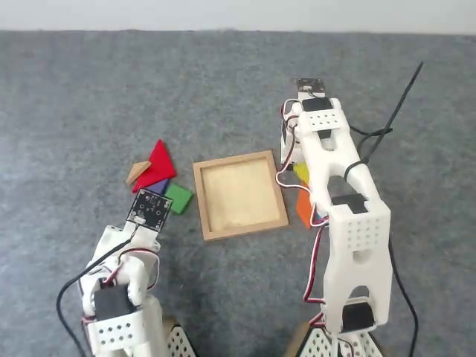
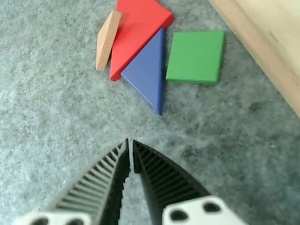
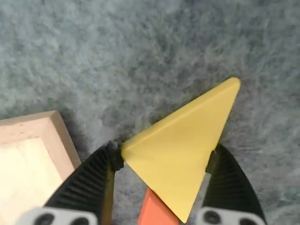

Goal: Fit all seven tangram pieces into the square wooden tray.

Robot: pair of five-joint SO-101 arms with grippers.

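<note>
The right end effector is grasping the yellow triangle. Its two dark fingers are pressing on opposite sides of the piece, one at a corner and the other against a slanted edge. The triangle is lying between the fingers with its far point sticking out beyond them. I cannot tell whether it is resting on the grey tabletop or being held just off it. An orange piece is showing under the triangle's near edge. A corner of the wooden tray is sitting just beside the finger on that side.

In the high view, the yellow triangle and the orange piece are lying just to the right of the wooden tray, partly under the right arm.

The left end effector is clenched on nothing, its ridged fingers nearly touching, and it is hanging over bare tabletop. Ahead of its tips and apart from them, four pieces are clustered. The blue triangle is lying nearest. The green square is sitting just beside it on the tray side. The red triangle is touching the blue one's far side. The tan piece is leaning against the red one.
</note>
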